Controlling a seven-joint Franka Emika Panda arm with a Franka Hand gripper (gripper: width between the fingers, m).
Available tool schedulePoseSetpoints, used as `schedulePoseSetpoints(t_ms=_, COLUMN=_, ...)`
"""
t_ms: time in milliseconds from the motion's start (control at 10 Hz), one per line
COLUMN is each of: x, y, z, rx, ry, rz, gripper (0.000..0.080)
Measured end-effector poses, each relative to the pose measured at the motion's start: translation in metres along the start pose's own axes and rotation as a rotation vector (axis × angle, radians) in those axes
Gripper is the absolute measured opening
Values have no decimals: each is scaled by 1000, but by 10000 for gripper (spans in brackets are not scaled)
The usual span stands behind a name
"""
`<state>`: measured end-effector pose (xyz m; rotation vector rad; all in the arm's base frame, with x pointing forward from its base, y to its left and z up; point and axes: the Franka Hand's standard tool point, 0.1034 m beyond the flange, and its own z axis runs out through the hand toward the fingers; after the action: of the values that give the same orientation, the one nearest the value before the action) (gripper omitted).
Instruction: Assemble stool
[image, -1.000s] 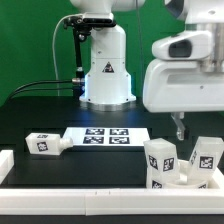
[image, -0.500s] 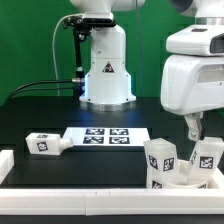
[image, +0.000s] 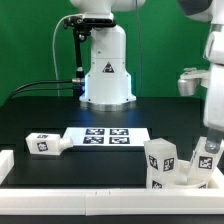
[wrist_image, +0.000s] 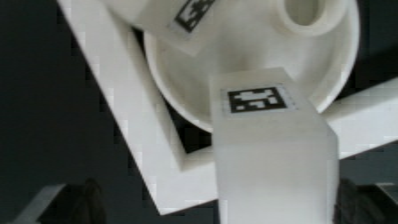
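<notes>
Currently, the parts count runs as follows.

**Legs:** Three short, chunky white plastic stool legs with square black-and-white tags can be told apart in the exterior view.
- One lying leg (image: 45, 143) rests on its side at the exterior view's left, just beside the end of the marker board (image: 105, 135).
- Two stand in a cluster at the exterior view's right front, the first upright leg (image: 160, 158) and the second upright leg (image: 207, 153).
- More white pieces sit low between these two and cannot be separated.

**Seat:** One round white plastic disc seat (wrist_image: 187, 80) shows in the wrist view, lying close to an inner corner of the long white border rails (image: 90, 196). A tagged leg (wrist_image: 267, 150) rises in front of its rim. A hollow-ended piece (wrist_image: 311, 15) sits at its other side.

**Gripper:** One two-finger gripper (image: 207, 128) hangs over the right-hand cluster, above the second upright leg. Its jaws are spread wide with nothing clamped. The fingers are only a dark blur in the wrist view.

**Surface:** One matt black table (image: 40, 115) carries everything. A rail runs along its front edge, with a short piece at the exterior view's left.

**Room:** The white robot base (image: 105, 65), bearing a triangular warning label, stands at back centre. Black cables (image: 40, 88) trail off toward the exterior view's left. A plain green backdrop (image: 30, 40) closes the scene.
</notes>
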<state>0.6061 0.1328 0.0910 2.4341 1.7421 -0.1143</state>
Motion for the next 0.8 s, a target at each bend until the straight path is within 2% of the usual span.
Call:
schedulePoseSetpoints(t_ms=200, x=2, y=3, z=-1, rx=-21, ry=-2, rz=-85, gripper=649)
schedulePoseSetpoints(t_ms=400, x=-9, y=9, z=-1, rx=-21, ry=-2, rz=-97, gripper=649)
schedulePoseSetpoints(t_ms=800, x=-8, y=10, z=-9, rx=-26, ry=4, rz=-52, gripper=649)
